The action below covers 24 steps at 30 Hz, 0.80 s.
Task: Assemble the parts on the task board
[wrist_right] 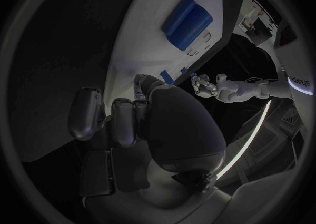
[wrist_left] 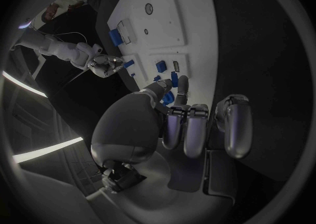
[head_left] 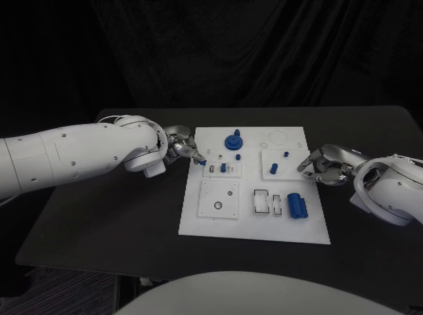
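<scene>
Two hands at the task board (head_left: 254,226); several blue parts standing or lying on it.
Left hand (head_left: 183,147) at the board's 9 o'clock edge: small blue part (head_left: 201,161) pinched at the fingertips; a slip or skewed seating is judged possible. Right hand (head_left: 327,165) at 3 o'clock: fingers curled, nothing seen held. Blue cylinder (head_left: 297,205) lies near 5 o'clock, liable to be knocked.

A black worktop (head_left: 126,216) stands before a dark, draped curtain (head_left: 268,52). Dark carpeted floor (head_left: 60,285) shows beneath the near edge.
</scene>
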Tool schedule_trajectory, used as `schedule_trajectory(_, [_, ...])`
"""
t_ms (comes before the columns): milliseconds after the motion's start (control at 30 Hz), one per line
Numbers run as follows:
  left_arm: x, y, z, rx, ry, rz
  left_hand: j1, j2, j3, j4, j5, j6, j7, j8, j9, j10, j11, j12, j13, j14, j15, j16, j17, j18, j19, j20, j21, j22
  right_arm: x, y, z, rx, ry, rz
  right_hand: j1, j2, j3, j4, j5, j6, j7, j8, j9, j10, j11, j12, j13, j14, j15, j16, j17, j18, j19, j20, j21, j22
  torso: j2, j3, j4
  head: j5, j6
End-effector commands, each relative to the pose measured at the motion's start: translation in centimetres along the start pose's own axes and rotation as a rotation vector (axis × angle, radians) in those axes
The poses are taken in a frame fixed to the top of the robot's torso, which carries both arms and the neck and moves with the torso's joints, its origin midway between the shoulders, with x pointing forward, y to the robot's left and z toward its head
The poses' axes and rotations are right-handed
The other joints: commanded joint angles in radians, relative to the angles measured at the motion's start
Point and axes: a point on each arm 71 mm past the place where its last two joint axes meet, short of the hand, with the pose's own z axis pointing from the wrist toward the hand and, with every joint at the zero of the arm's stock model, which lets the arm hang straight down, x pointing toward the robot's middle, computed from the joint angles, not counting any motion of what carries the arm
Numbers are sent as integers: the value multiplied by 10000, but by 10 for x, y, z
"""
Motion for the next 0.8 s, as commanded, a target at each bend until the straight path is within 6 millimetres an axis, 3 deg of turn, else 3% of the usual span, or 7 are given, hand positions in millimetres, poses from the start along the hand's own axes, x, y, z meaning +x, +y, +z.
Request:
schedule_trajectory(33, [4, 0, 1, -581, 761, -457, 51, 68, 1300, -1235, 21, -63, -7, 42, 13, 657, 53, -27, 2345, 1057, -45, 66, 2634, 184, -34, -39, -69, 1999, 7, -5, -1, 398, 430, -94, 85, 5, 9, -48, 48, -24, 35, 4, -9, -67, 10, -67, 572, 562, 77, -31, 865, 56, -88, -13, -41, 1626, -3, 1, 5, -35, -1])
schedule_trajectory(200, [5, -4, 6, -751, 819, -449, 59, 77, 1315, -1233, 20, -88, -2, 51, 23, 666, 57, -16, 2353, 1057, -42, 66, 2634, 189, -46, -37, -91, 1992, 7, -5, -1, 380, 388, -84, 85, 5, 9, -48, 48, -24, 35, 4, -9, -67, 10, -67, 572, 562, 77, -31, 865, 56, -88, -13, -41, 1626, -7, 21, -16, -22, -1])
schedule_trajectory(433, [6, -11, 12, -811, 817, -406, 73, 106, 1344, -1222, 31, -133, 8, 66, 40, 672, 64, -7, 2359, 1057, -38, 66, 2634, 191, -51, -34, -100, 1989, 6, -4, -1, 298, 276, -58, 93, 4, 16, -60, 45, -5, 39, 11, -5, -69, 15, -65, 577, 559, 79, -22, 875, 54, -91, -10, -38, 1627, 22, -5, -19, -5, -1])
schedule_trajectory(800, [9, -21, 19, -713, 812, -341, 87, 130, 1374, -1212, 40, -192, 21, 87, 62, 643, 76, -38, 2339, 1057, -29, 66, 2634, 193, -56, -28, -109, 1986, 5, -4, -2, 223, 159, -25, 93, -4, 13, -67, 44, 30, 43, 28, 3, -58, 19, -51, 592, 563, 82, -2, 893, 48, -84, -8, -12, 1635, 6, 4, 12, -43, -1])
